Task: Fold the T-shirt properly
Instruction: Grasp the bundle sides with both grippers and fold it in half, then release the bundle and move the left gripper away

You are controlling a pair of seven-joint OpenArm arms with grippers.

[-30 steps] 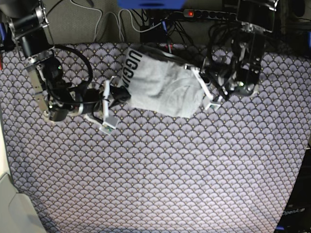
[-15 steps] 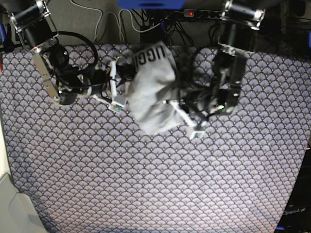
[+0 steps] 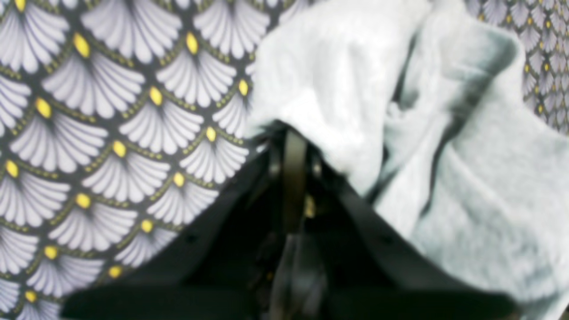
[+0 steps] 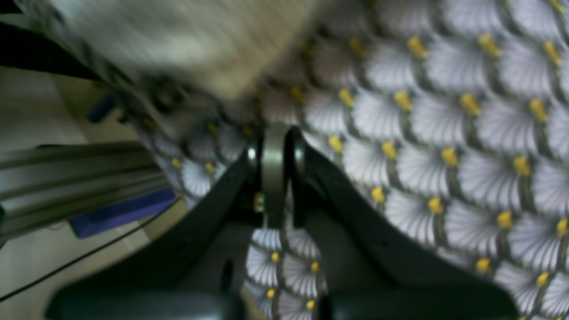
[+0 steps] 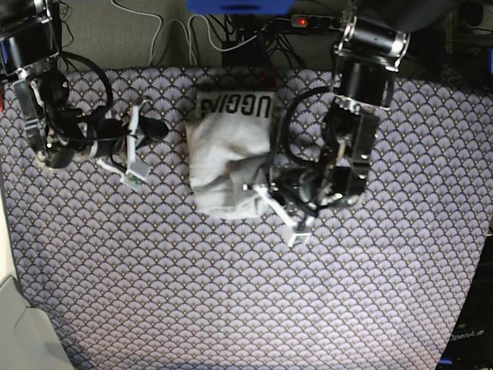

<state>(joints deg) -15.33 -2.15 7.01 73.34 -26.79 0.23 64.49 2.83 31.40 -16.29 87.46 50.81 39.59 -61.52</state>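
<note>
In your left wrist view, one crumpled pale grey T-shirt lies on the tablecloth, and the left gripper, jaws together, pinches its edge. Your right wrist view shows the right gripper pressed shut on nothing, near the cloth's edge. From the base view you see one bundled T-shirt at upper centre, lettering on top, two arms flanking it and open cloth in front.
</note>
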